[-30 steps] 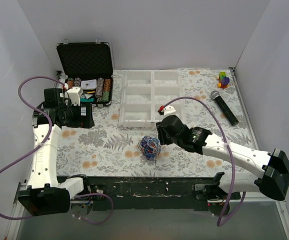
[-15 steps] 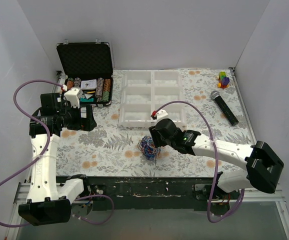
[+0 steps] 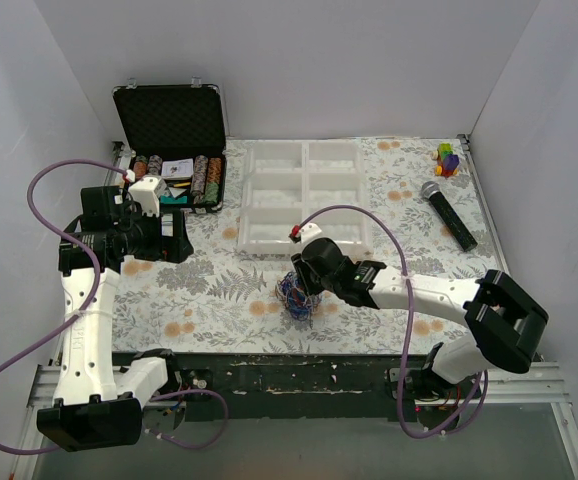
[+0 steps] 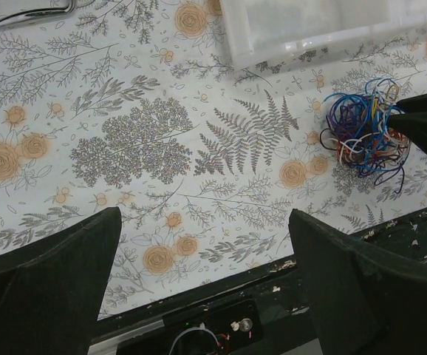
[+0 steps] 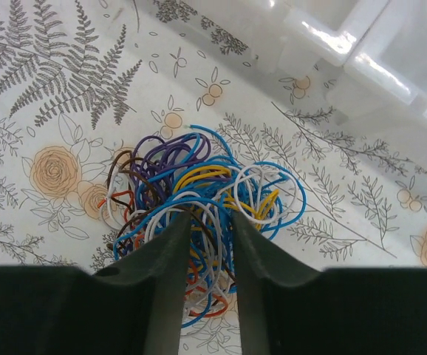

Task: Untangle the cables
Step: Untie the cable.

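Observation:
The cables are a fist-sized tangle of blue, white, yellow, purple, orange and brown wires on the floral tabletop near the front edge. They also show in the left wrist view and the right wrist view. My right gripper is pushed into the tangle from the right. Its jaws stand a narrow gap apart, with strands lying in and across that gap. My left gripper is wide open and empty, raised over the table's left side, well away from the tangle.
A clear plastic compartment tray stands just behind the tangle, and its corner shows in the right wrist view. An open black case with poker chips sits at the back left. A microphone and a coloured toy lie at the back right.
My right gripper has moved left and reached into the tangle. The left arm shifted slightly at first and then stayed still. The tangle has stayed in place.

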### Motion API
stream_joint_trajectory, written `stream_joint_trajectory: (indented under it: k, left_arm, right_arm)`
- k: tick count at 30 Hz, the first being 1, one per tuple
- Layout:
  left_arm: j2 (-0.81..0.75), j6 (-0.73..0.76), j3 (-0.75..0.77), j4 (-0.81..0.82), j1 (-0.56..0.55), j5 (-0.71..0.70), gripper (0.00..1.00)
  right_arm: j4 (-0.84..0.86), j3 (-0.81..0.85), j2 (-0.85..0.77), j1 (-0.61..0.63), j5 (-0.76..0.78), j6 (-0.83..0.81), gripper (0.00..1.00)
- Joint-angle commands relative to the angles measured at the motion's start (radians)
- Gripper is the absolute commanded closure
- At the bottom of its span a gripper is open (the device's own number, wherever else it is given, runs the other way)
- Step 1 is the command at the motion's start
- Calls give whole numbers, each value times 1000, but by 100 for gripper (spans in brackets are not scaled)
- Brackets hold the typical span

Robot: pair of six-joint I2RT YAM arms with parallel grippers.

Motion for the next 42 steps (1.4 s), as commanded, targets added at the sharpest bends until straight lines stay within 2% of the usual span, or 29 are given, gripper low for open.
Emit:
stream_joint_trajectory:
  k: [1, 3, 7, 12, 16, 22, 24, 27, 29, 35, 38, 42]
  left_arm:
    - [-19, 19, 14, -8, -1, 1, 2]
    - [-22, 24, 14, -5, -1, 1, 2]
    - [-27, 30, 6, 5, 0, 9, 3]
    - [-34, 31, 8, 3, 0, 94, 9]
    - [-45, 74, 16, 2, 0, 264, 9]
    - [-111, 200, -49, 20, -1, 688, 4]
    - [-126, 206, -82, 49, -21, 739, 2]
    - [-108, 205, -116, 100, -81, 704, 2]
    - [-96, 208, -139, 135, -162, 663, 2]
    - [-122, 127, -289, 348, -364, 508, 4]
    - [-111, 105, -346, 422, -417, 472, 11]
    - [-82, 93, -383, 503, -448, 472, 25]
  right_arm:
    - [100, 26, 0, 4, -77, -1, 72]
    - [117, 22, -20, 7, -106, 10, 84]
    - [122, 11, -95, 36, -109, 20, 96]
    - [119, 5, -198, 102, -80, 22, 99]
    - [119, 8, -233, 137, -71, 37, 99]
    - [142, 16, -238, 192, -57, 65, 99]
    - [139, 31, -229, 206, -47, 68, 99]
    - [140, 52, -217, 224, -42, 77, 99]
    - [142, 75, -212, 238, -34, 76, 99]
    - [156, 115, -187, 240, -57, 86, 99]
    - [159, 106, -184, 241, -53, 98, 99]
    - [177, 54, -209, 241, -59, 125, 98]
